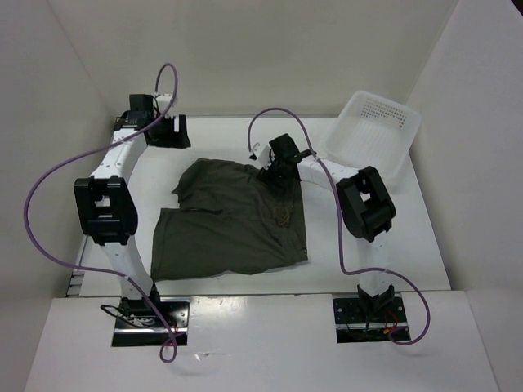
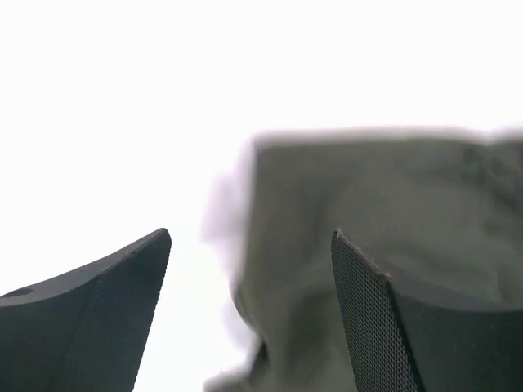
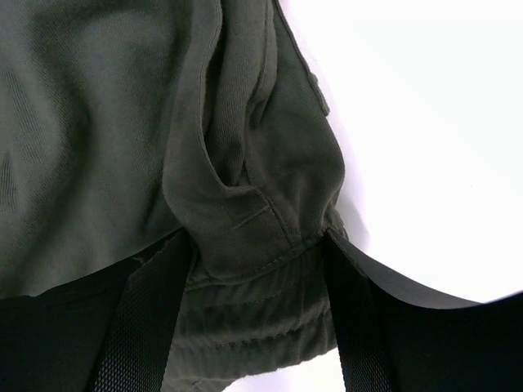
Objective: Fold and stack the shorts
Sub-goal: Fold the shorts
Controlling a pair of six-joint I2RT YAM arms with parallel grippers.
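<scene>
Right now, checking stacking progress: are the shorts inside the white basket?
No, the shorts lie on the table, outside the basket.

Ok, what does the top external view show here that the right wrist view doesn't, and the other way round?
Only top external: the whole shorts spread out flat, the white perforated basket at the far right, and the left gripper off the fabric, beyond its far left corner. Only right wrist: a stitched fold of fabric bunched between the fingers of the right gripper; whether it is clamped is unclear. Both: the olive shorts with the right gripper at their far edge.
</scene>
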